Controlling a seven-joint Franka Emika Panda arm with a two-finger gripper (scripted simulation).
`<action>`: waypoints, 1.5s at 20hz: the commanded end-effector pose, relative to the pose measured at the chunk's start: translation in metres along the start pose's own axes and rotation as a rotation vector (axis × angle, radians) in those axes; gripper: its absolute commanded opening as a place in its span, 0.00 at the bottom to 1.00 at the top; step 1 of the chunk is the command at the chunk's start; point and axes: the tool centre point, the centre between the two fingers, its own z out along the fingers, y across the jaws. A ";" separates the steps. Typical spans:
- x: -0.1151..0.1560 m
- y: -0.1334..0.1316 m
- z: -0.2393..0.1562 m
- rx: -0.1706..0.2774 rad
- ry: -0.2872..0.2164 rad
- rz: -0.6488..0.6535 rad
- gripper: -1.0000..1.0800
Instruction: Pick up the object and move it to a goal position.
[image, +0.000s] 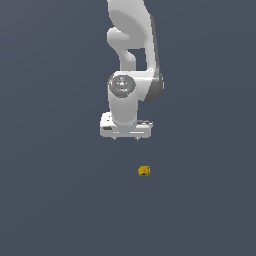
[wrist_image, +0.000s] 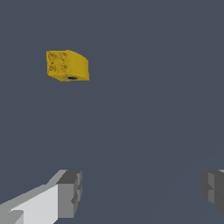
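One gripper (image: 126, 138) hangs above the grey floor (image: 50, 200), jaws spread wide and holding nothing. The yellow-orange block (image: 144, 171) lies on the floor, below the gripper, slightly toward the exterior view's right, apart from both fingers (wrist_image: 70, 192).

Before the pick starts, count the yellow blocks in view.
1. The yellow block lies alone on the dark surface, below the gripper and toward the exterior view's right. None appears hidden.
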 end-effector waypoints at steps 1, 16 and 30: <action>0.000 0.000 0.000 0.000 0.000 0.000 0.96; -0.002 -0.022 0.004 -0.005 -0.018 -0.010 0.96; 0.011 -0.027 0.009 -0.001 -0.010 0.163 0.96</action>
